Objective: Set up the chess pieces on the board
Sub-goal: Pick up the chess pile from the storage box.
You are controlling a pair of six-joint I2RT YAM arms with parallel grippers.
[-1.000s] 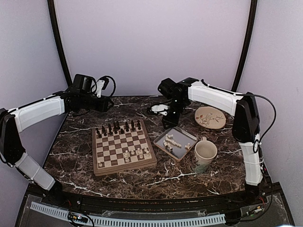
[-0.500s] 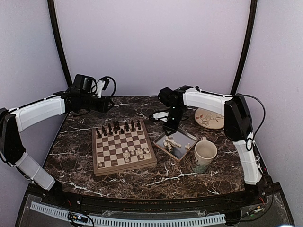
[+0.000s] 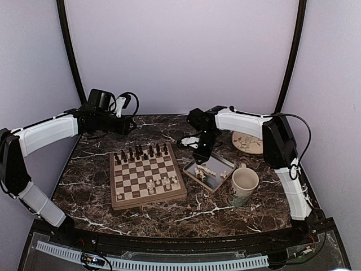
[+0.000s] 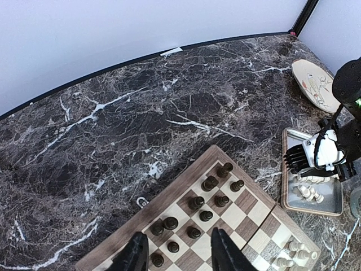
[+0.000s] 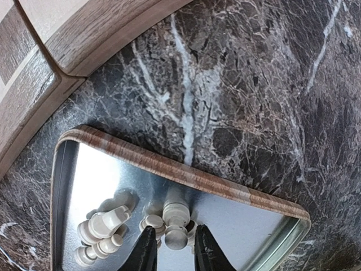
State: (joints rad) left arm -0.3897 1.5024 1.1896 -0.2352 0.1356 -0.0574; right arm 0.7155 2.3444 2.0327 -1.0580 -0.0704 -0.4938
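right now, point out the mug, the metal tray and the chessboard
mug [image 3: 243, 189], top view, outer wall
metal tray [image 5: 242, 217], right wrist view, bare metal floor
chessboard [image 3: 141, 174], top view, empty middle squares

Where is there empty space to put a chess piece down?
The square wooden chessboard is bare across its middle rows, between the dark brown chessmen and the few cream-white chessmen. The dark marble table in front of it is bare too. The grey metal tray is crowded, the right pincer over it.
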